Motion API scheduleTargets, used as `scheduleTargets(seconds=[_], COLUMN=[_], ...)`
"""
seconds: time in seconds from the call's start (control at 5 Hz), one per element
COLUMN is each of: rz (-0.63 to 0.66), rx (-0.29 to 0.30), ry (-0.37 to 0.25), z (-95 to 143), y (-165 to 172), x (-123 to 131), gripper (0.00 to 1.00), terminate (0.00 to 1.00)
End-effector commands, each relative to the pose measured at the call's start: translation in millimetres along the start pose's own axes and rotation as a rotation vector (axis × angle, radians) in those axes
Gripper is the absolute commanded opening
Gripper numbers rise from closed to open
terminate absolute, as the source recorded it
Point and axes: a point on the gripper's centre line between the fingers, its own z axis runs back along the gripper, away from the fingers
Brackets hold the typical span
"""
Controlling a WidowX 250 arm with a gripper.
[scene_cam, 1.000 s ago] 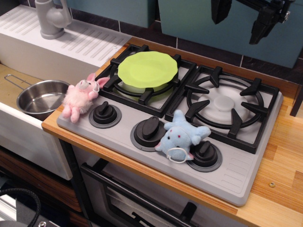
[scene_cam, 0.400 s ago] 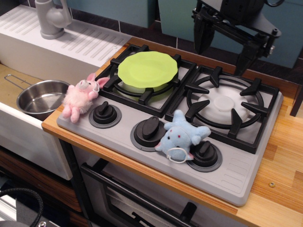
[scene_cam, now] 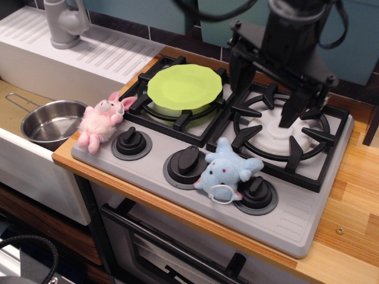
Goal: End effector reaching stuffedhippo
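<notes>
The light-blue stuffed hippo (scene_cam: pixel 226 170) lies on the front of the grey toy stove (scene_cam: pixel 296 219), between the middle knob (scene_cam: pixel 187 161) and the right knob (scene_cam: pixel 256 188), with its white ring toward the front. My black gripper (scene_cam: pixel 264 99) hangs over the right burner (scene_cam: pixel 278 127), behind and above the hippo and apart from it. Its two dark fingers (scene_cam: pixel 239 71) are spread wide and hold nothing.
A green plate (scene_cam: pixel 185 87) sits on the left burner. A fluffy pink plush (scene_cam: pixel 102 120) lies at the stove's left edge next to the left knob (scene_cam: pixel 131 142). A steel pot (scene_cam: pixel 52 121) stands in the sink at left, a grey faucet (scene_cam: pixel 63 22) behind it. Wooden counter (scene_cam: pixel 355 201) runs at right.
The gripper has come down and forward from the top right of the view to just over the right burner, closer to the hippo. The fingers stay spread. Nothing else moved.
</notes>
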Motion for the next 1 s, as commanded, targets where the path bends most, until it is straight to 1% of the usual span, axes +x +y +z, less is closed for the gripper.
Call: scheduleTargets(seconds=[0.0, 0.6, 0.8], rz=[-0.019, -0.033, -0.019], rx=[-0.007, -0.025, -0.036], ry=[-0.141, -0.207, -0.200], z=[-15, -49, -58], y=[9, 18, 16], x=[-13, -25, -27], gripper=[1.00, 1.00, 1.00], terminate=[0.00, 0.00, 0.00])
